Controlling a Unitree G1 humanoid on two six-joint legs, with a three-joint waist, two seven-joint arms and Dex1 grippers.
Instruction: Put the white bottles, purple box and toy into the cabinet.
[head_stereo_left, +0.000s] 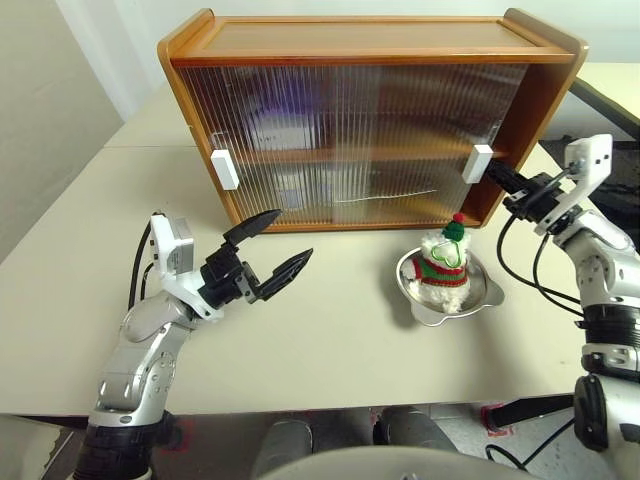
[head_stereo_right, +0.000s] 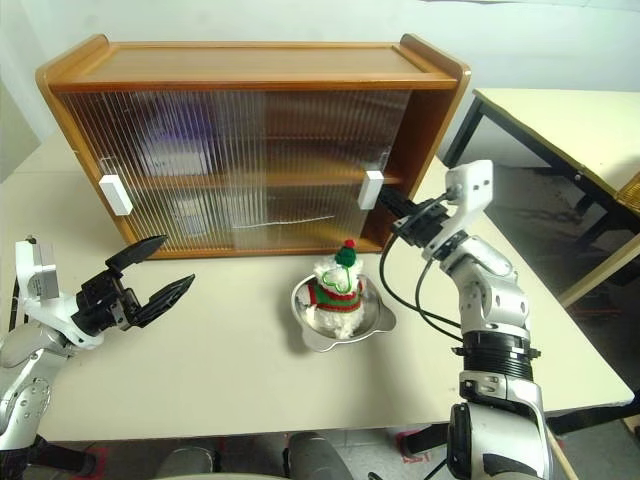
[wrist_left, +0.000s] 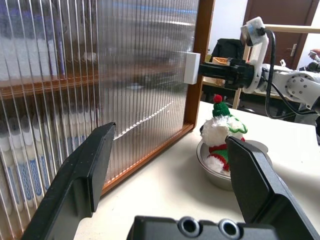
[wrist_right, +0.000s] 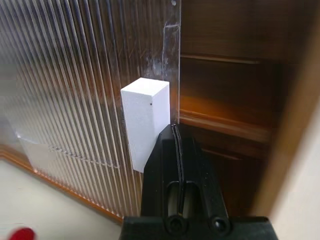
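From the head views, you see the cabinet (head_stereo_left: 370, 45) — glossy orange-brown wood, ribbed translucent doors — on the matte cream surface (head_stereo_left: 330, 340). The plush toy (head_stereo_left: 443, 262), in knitted stripes, sits in a shiny metal bowl (head_stereo_left: 482, 296) just in front of the cabinet. Pale jar shapes and a purple blur show behind the ribbing. Your left pincer (head_stereo_left: 268, 250) hovers with its black tapered fingers spread apart.

In the left wrist view, the toy lies beyond the flat, wide-set fingers (wrist_left: 82, 172).

In the right wrist view, your right pincer (wrist_right: 175, 131) is pressed together, its tip touching the blocky white handle (wrist_right: 145, 120) at the door's edge — dark wooden shelf beyond.
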